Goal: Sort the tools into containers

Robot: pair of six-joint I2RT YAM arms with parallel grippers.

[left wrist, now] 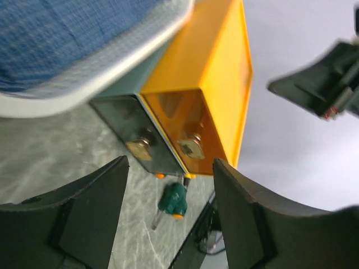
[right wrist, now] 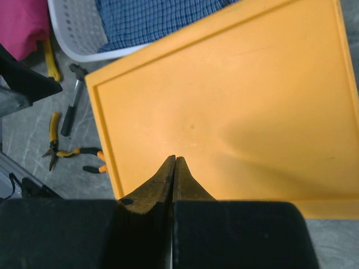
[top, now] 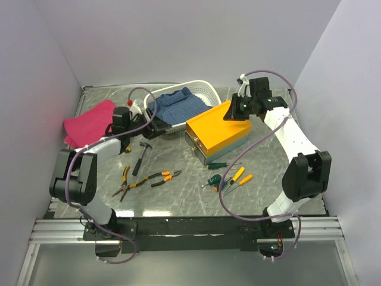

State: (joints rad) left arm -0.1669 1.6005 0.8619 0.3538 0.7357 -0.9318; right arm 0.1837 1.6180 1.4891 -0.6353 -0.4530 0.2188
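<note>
Containers: one orange-yellow box (top: 217,128) and one white basket.
Box place: mid counter (top: 178,196), just right of the white basket (top: 205,89), set at an angle to the counter edges.
Box look: flat orange-yellow lid with a raised border, teal-grey base; on the short end, an orange front above a dark clear front, each with a metallic knob.
Hammers: one hammer (top: 141,156), black handle, near left of the box.
Pliers: at least two pairs of pliers (top: 146,180), yellow and orange grips; exact count unclear.
Screwdrivers: four screwdrivers (top: 237,174), two green-handled and two orange-handled, just in front of the box.
Cloths: two, a blue checked cloth (top: 175,107) in the basket and a pink cloth (top: 89,122) far left.
Left end effector (left wrist: 169,165): spread, nothing between the fingers, facing the box's knob end.
Right end effector (right wrist: 174,159): pressed together, tips over the lid, pinching nothing.
</note>
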